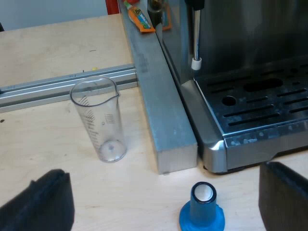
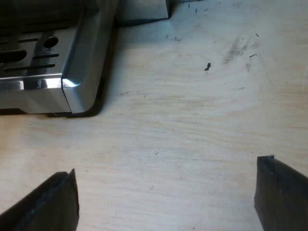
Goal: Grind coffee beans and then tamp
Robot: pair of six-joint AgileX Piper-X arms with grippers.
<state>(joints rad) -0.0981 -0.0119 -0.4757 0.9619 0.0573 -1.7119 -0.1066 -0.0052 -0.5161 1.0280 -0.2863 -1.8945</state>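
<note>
My left gripper (image 1: 166, 199) is open, its black fingers (image 1: 41, 202) spread wide over the wooden table. A blue tamper (image 1: 202, 210) stands upright between them, close to the machine's corner. A clear measuring glass (image 1: 99, 119) stands upright on the table beside a long metal bar. The espresso machine (image 1: 250, 43) shows its steel front, its slotted drip tray (image 1: 262, 108) and a steam wand with a white tip (image 1: 196, 63). My right gripper (image 2: 166, 199) is open above bare wood, with nothing between its fingers (image 2: 45, 204), near a corner of the machine's drip tray (image 2: 72, 82).
A grey metal bar (image 1: 161, 103) lies along the machine's side, and an aluminium rail (image 1: 57, 86) runs across the table behind the glass. An orange packet (image 1: 141, 20) rests at the bar's far end. Small dark specks (image 2: 207, 67) mark the wood.
</note>
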